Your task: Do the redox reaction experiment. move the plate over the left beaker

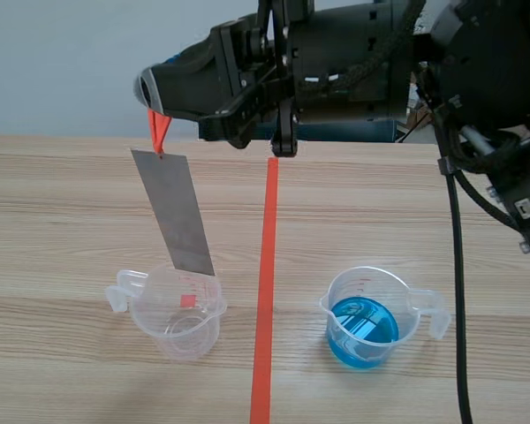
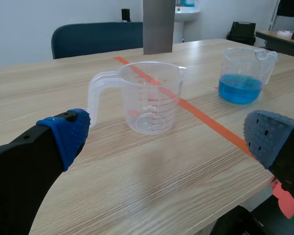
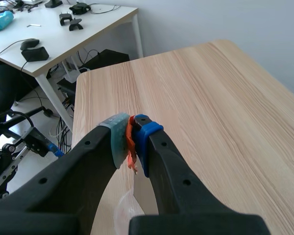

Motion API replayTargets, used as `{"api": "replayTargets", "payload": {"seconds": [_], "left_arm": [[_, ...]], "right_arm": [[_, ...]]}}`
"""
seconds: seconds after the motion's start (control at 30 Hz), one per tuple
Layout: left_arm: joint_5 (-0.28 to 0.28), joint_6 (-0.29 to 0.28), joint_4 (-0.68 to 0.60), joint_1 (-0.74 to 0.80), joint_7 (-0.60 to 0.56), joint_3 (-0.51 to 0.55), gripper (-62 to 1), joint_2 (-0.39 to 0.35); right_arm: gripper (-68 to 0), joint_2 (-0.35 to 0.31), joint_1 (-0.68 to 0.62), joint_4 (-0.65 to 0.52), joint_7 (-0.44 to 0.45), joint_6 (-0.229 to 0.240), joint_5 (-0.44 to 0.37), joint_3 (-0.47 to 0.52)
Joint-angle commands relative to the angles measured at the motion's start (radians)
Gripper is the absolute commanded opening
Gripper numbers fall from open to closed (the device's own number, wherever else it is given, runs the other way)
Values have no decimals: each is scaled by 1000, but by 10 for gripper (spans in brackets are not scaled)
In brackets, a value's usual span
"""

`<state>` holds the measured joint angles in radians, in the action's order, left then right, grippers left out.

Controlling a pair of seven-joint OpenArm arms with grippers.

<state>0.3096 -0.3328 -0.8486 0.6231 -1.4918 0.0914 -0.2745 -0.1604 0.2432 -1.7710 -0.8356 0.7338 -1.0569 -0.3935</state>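
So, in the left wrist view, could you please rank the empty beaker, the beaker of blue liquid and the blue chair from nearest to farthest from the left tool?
From the left tool:
1. Empty beaker: just ahead, between the open fingers.
2. Beaker of blue liquid: farther ahead, on the right finger's side.
3. Blue chair: farthest back, behind both beakers.

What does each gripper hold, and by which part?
The right gripper holds the metal plate by the orange tab at its top end. The left gripper is open and empty.

A blue chair and pale wall stand behind the wooden table.
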Motion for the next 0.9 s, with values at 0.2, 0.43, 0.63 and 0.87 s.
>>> {"api": "replayTargets", "payload": {"seconds": [0.2, 0.43, 0.63, 0.87], "left_arm": [[45, 56, 60, 21, -62, 113, 14, 120], [121, 119, 70, -28, -62, 133, 14, 158], [114, 148, 68, -59, -62, 135, 14, 158], [113, 159, 60, -69, -62, 135, 14, 158]], "right_arm": [[-671, 0, 20, -3, 62, 1, 23, -51], [-671, -5, 20, -3, 90, -12, 39, -92], [-671, -31, 20, -3, 161, -38, 88, -125], [-671, -36, 20, -3, 166, -38, 89, -132]]}}
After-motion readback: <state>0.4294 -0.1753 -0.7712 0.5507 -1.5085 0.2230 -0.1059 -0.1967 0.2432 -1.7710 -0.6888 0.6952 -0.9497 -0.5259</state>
